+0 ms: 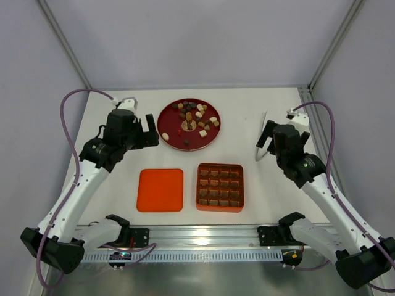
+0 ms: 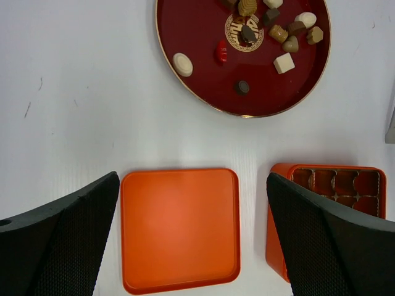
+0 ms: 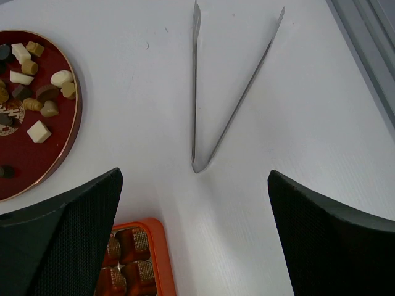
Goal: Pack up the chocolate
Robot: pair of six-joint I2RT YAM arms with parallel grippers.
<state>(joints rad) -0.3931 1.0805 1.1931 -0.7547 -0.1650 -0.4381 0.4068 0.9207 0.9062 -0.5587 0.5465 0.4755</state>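
Top external view shows the chocolate (image 1: pixel 194 117) lying on the plate (image 1: pixel 166 126), the left gripper (image 1: pixel 150 132) just left of it, the right gripper (image 3: pixel 194 174) over the tweezers (image 3: pixel 195 92) to the plate's right, both with fingers spread and empty, so packing looks unstarted and the next move probably means pinching those tweezers squarely.

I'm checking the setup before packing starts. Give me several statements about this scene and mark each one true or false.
1. The chocolate lies on the red plate. True.
2. The orange lid covers the box. False: it lies flat on the table beside the box.
3. The right gripper holds the tweezers. False: they lie on the table, and its fingers are open and empty.
4. The left gripper is open and empty. True.
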